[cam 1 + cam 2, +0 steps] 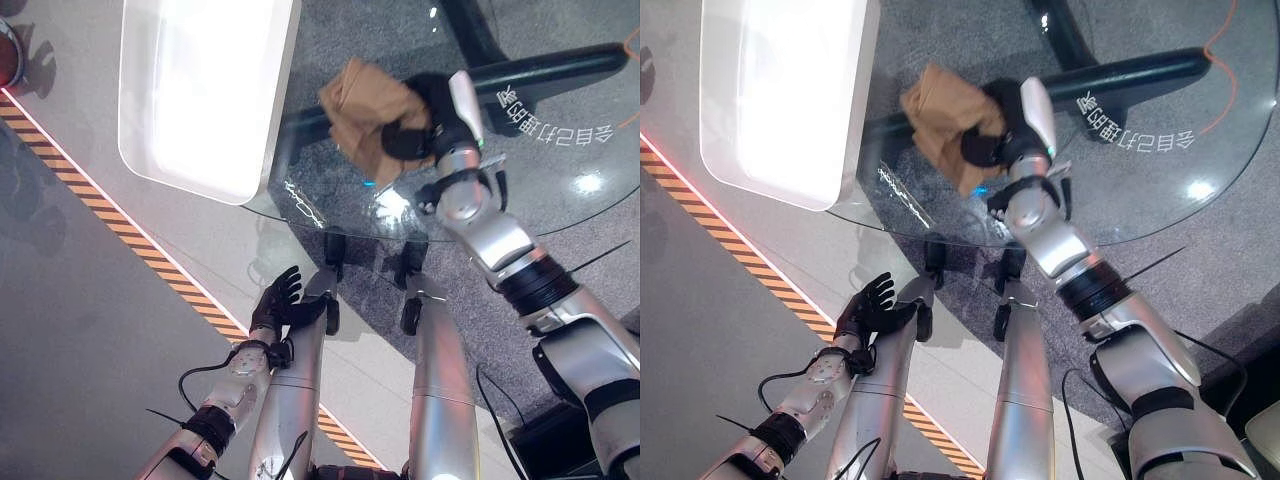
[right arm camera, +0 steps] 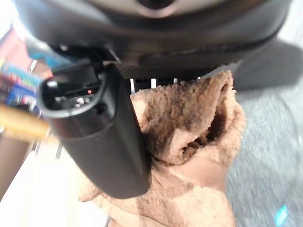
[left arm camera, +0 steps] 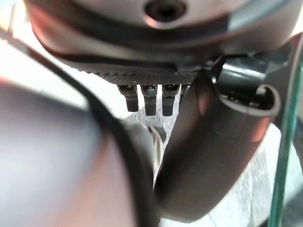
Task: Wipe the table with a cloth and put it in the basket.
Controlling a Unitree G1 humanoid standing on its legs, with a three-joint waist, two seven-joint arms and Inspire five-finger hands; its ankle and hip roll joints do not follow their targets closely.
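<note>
Right hand grasping the brown cloth over the glass surface.

The right hand (image 1: 425,125) has its fingers (image 2: 102,137) and thumb curled round the bunched brown cloth (image 1: 365,110), over the round glass surface (image 1: 560,170) near its left edge. The white basket (image 1: 205,90) sits just beside the cloth at that edge. The left hand (image 1: 278,300) hangs below the surface, fingers relaxed.
</note>
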